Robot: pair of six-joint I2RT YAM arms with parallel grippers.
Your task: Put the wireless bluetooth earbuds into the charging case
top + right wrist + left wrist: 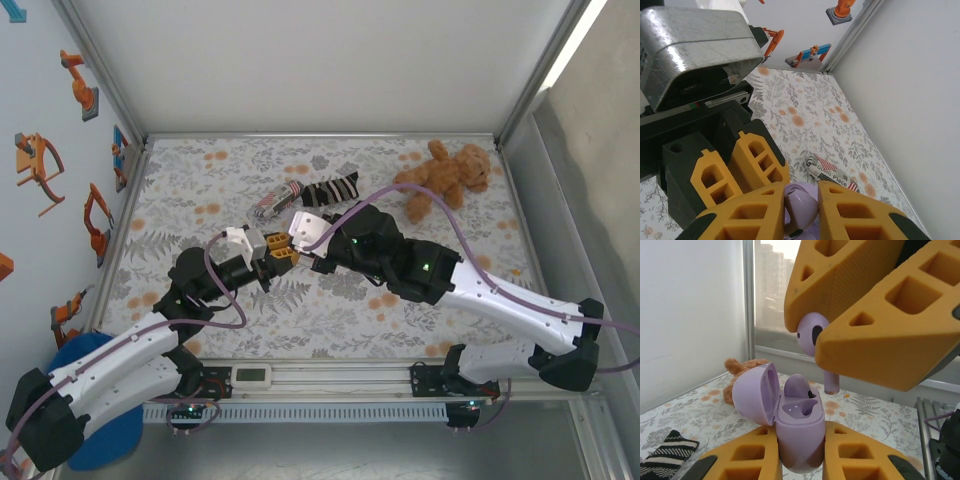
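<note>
1. Clamped upright in left gripper (800,462), jaws closed on its body: charging case (796,415), lid open.
2. Pinched in right gripper (801,205), jaws narrow on the bulb: pale purple earbud (809,334), stem down, just above the case.
3. Likely light, rigid, glossy, slippery; best gripped across the bulb, stem left free for seating.

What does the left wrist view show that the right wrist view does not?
Left wrist view, not right wrist: the open lid of the purple case held in the left jaws, the teddy bear, the striped sock. Right wrist view, not left wrist: the wall stickers, the left arm's silver camera. Both: the purple earbud in the right jaws, the flowered table cover.
</note>
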